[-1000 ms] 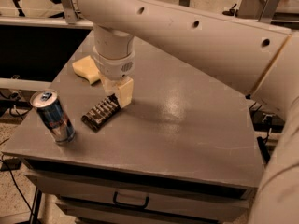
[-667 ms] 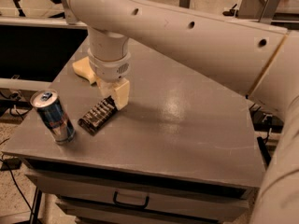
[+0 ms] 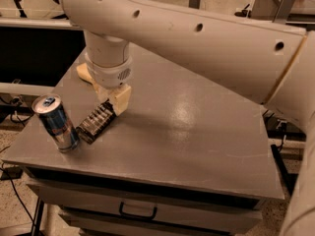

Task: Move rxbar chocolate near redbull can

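Observation:
The rxbar chocolate [image 3: 94,123], a flat black bar with white stripes, lies slanted at the table's front left. Its lower end almost touches the redbull can [image 3: 55,123], which stands upright, blue and silver, near the left front corner. My gripper [image 3: 113,101] comes down from the big white arm and is opening at the bar's upper right end, low over the table. One cream finger [image 3: 121,98] shows; the other is hidden behind the wrist.
A pale yellow sponge [image 3: 82,73] lies behind the gripper, mostly hidden by the wrist. The grey table [image 3: 197,132] has a drawer with a handle [image 3: 138,213] below its front edge. The arm spans the upper right of the view.
The gripper has moved left and a little forward with the rxbar chocolate, bringing the bar close to the redbull can. The can has not moved.

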